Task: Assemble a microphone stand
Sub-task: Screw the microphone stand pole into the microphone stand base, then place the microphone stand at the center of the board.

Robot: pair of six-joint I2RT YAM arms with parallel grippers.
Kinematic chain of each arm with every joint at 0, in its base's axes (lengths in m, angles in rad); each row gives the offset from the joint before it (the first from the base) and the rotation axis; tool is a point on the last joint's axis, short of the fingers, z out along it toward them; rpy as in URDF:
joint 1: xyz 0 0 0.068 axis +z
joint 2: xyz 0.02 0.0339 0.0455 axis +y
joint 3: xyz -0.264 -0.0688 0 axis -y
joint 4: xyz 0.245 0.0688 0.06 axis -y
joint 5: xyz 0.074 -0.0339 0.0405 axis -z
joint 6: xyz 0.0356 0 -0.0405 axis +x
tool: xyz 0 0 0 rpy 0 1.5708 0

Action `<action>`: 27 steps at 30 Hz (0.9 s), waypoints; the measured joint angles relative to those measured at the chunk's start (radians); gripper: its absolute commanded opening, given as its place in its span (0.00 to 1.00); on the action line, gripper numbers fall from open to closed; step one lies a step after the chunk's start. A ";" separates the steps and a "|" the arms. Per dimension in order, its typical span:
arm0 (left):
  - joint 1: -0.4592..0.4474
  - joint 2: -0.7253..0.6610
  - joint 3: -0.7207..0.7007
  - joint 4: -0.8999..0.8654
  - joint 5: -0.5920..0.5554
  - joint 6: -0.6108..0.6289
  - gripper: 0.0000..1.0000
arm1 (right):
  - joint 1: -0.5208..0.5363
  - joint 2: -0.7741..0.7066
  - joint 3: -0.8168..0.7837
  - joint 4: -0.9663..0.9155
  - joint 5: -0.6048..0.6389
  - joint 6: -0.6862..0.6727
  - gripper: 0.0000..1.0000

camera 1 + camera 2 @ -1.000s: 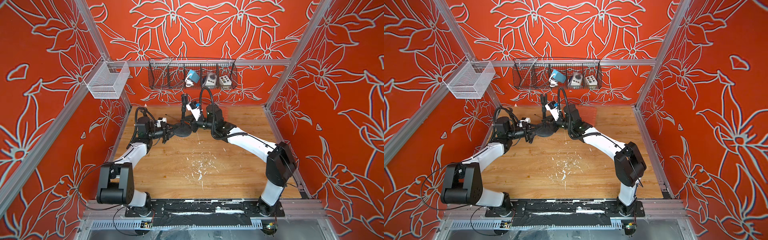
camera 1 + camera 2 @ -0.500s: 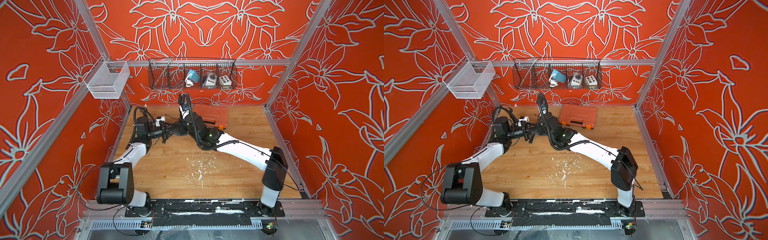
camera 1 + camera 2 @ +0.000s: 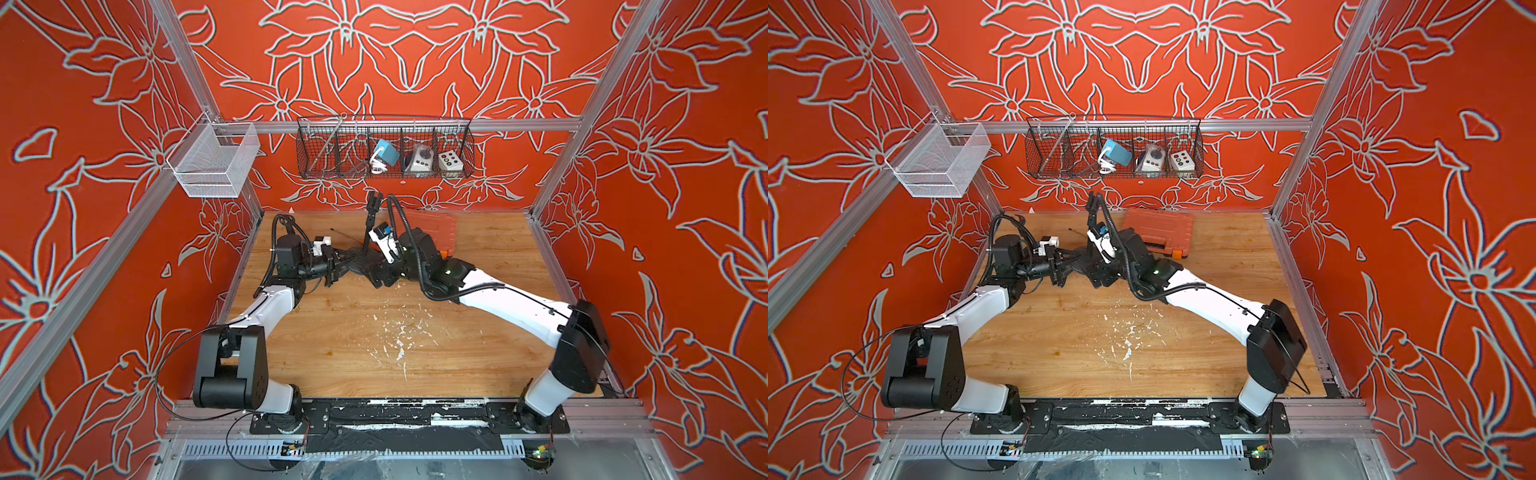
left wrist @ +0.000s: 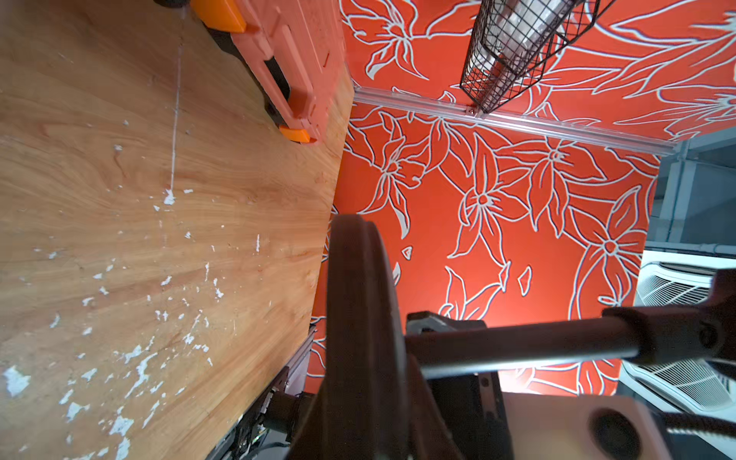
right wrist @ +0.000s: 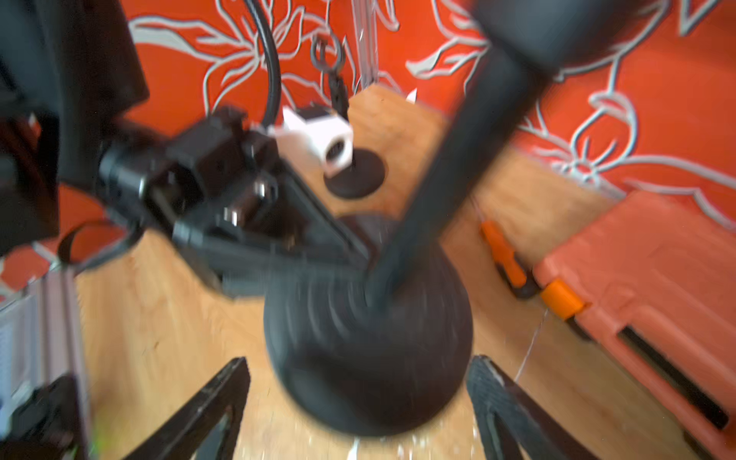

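The microphone stand's round black base (image 3: pixel 356 261) (image 3: pixel 1077 261) is held well above the wooden table, and its black pole (image 3: pixel 370 224) (image 3: pixel 1093 222) rises to a clip (image 3: pixel 374 199). My left gripper (image 3: pixel 338 266) (image 3: pixel 1065 266) is shut on the base's left edge. The left wrist view shows the disc (image 4: pixel 358 318) edge-on, with the pole (image 4: pixel 517 346) running away from it. My right gripper (image 3: pixel 374 276) (image 5: pixel 358 366) stands open, high above the table on the near side of the base (image 5: pixel 366 350). Its fingertips (image 5: pixel 239 368) are spread wider than the disc and touch nothing.
An orange tool case (image 3: pixel 432 228) (image 5: pixel 637 298) lies behind the right arm, with an orange-handled tool (image 5: pixel 506 259) beside it. A small black disc (image 5: pixel 354 171) sits beyond the left gripper. On the back wall hangs a black wire basket (image 3: pixel 384 147), and on the left wall a white mesh basket (image 3: pixel 212 162).
My right gripper has let go of the pole, opened wide and come down a little beside the base. The left gripper has stayed shut on the base.
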 measured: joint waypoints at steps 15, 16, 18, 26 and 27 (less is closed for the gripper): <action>-0.007 -0.160 0.144 -0.305 -0.414 0.602 0.00 | -0.174 -0.166 -0.267 -0.078 0.037 0.057 0.89; -0.013 -0.161 0.162 -0.311 -0.434 0.638 0.00 | -0.176 -0.166 -0.270 -0.079 0.037 0.059 0.89; -0.034 -0.161 0.200 -0.328 -0.475 0.722 0.00 | -0.181 -0.167 -0.274 -0.080 0.037 0.062 0.89; -0.101 -0.161 0.292 -0.381 -0.546 0.872 0.00 | -0.206 -0.197 -0.306 -0.079 0.036 0.066 0.89; -0.101 -0.161 0.295 -0.383 -0.549 0.861 0.00 | -0.211 -0.201 -0.309 -0.079 0.035 0.066 0.89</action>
